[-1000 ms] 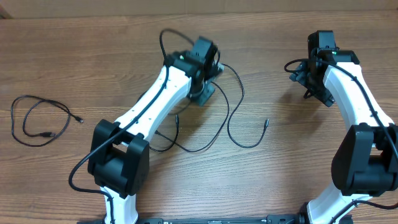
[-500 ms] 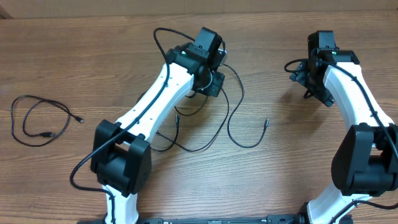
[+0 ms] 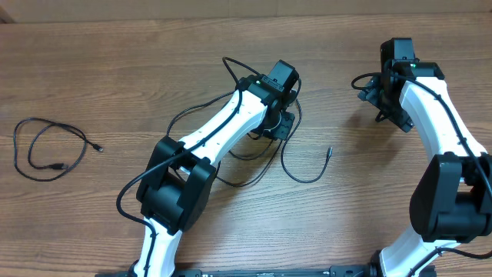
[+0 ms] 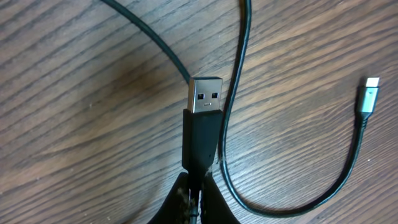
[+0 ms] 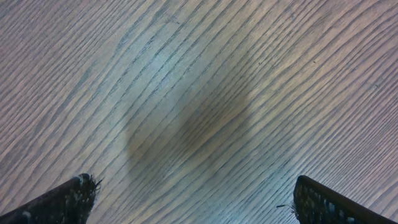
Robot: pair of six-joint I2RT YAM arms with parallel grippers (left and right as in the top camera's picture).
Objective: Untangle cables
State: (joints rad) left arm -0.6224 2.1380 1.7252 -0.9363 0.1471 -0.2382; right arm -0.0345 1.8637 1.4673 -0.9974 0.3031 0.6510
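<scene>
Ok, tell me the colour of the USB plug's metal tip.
Silver, on the black USB plug; best in left wrist view.

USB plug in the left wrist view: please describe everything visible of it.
The USB plug has a flat silver metal shell with two small square holes and a longer black body, plastic by its look. The left gripper is shut on the rear of that body, and the plug points away from it over the wooden table. A thin black cord runs close along its right side; contact cannot be told.
</scene>
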